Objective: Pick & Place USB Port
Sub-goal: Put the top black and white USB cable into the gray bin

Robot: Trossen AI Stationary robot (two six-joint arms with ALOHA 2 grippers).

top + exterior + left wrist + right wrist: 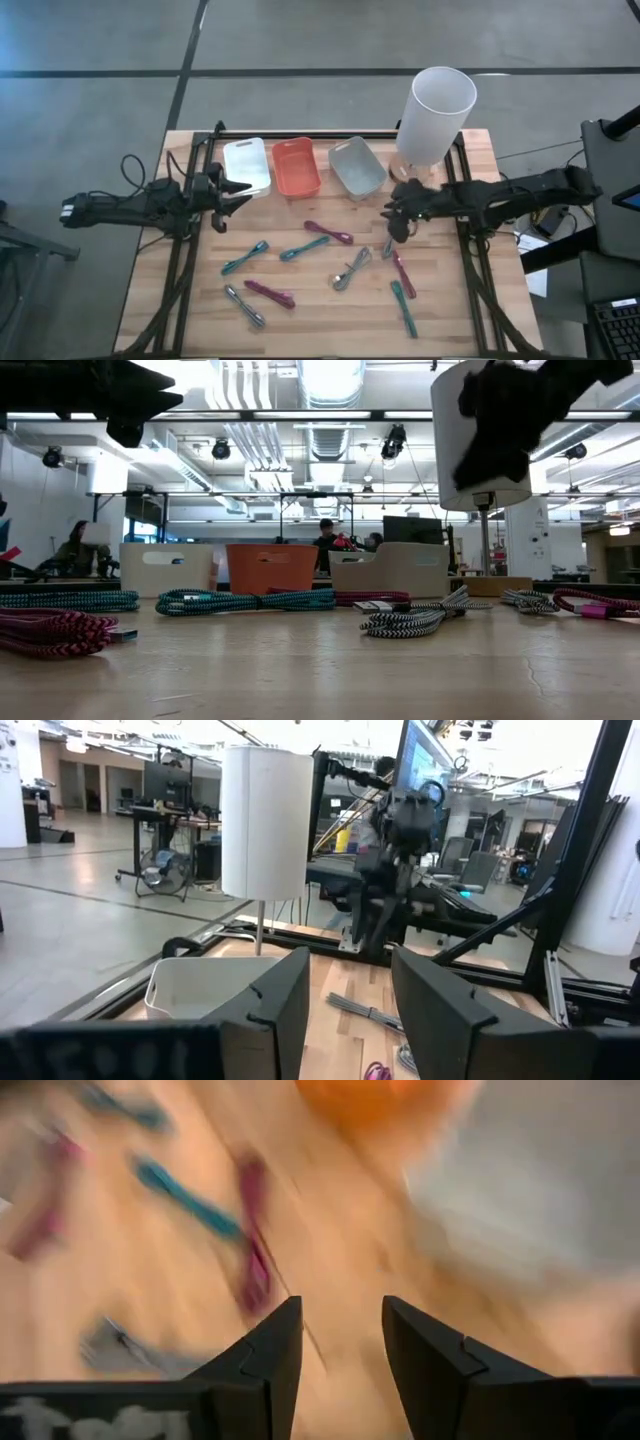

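Right hand (396,222) held empty, fingers apart, above cables (330,233) near grey bin (357,167). Left hand (232,192) parked, fingers apart, by white bin (247,166). No cable picked yet; bins seem bare. All cables left scattered on bench (300,320). Lamp (435,112) stood close behind right arm.

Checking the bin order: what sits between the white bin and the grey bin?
The orange bin sits between the white bin and grey bin, seen in the high view.
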